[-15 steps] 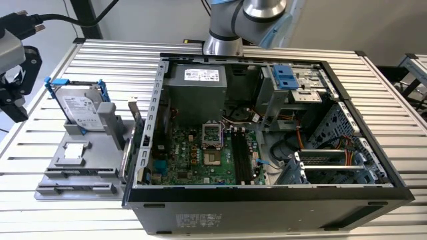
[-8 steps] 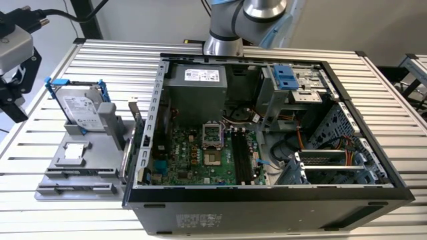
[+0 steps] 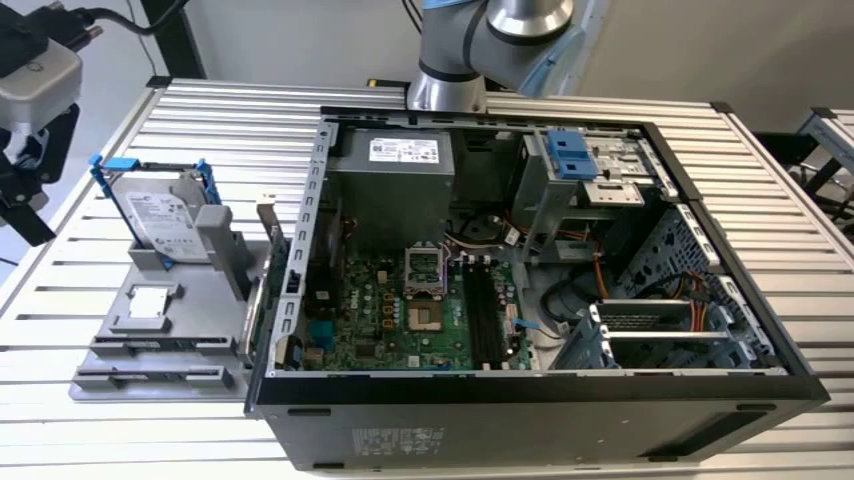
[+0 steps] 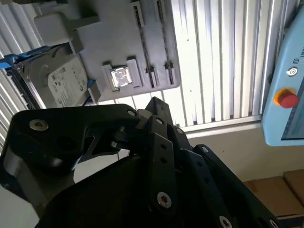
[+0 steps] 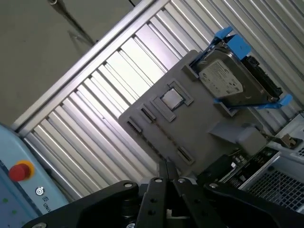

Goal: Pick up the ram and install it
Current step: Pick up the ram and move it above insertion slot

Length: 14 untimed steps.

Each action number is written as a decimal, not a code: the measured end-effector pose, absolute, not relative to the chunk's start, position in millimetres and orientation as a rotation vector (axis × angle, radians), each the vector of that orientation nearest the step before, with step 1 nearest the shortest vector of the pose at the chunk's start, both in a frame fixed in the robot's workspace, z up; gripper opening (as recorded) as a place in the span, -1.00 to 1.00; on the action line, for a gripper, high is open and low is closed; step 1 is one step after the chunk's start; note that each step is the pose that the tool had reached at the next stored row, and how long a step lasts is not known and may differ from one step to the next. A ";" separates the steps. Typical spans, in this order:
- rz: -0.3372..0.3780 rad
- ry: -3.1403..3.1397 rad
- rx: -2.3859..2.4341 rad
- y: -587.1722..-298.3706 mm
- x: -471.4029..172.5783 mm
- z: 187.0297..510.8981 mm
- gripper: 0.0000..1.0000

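Nearest the lens in both wrist views, my fingers (image 5: 166,171) sit on black linkage, tips pressed together. I hang above the counter at the exterior view's left, touching no part.

1. Counter (image 3: 747,170): slatted metal, carrying every item below.
2. Computer case (image 3: 534,425): lies on its side, cover off, motherboard exposed, with long black slots (image 3: 481,312) running along the board.
3. Grey fixture (image 3: 147,335): sits just beside the case, on the exterior view's left.
4. Hard drive (image 3: 167,225): silver, in a blue bracket, upright at the fixture's far end.
5. Ram (image 3: 276,262): thin sticks, on edge in the two long holders at the fixture's near end, well apart from my fingers, not yet installed.
6. Square chip (image 3: 150,297): seated flat in the fixture.
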<state>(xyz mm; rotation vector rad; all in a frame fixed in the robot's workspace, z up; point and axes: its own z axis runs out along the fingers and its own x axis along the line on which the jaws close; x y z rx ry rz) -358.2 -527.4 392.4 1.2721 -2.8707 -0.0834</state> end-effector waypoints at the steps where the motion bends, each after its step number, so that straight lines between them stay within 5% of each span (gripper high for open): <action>1: -0.083 -2.858 1.299 -527.4 -358.2 392.5 -1.00; 14: -0.082 -2.680 1.623 -527.4 -358.2 392.4 -1.00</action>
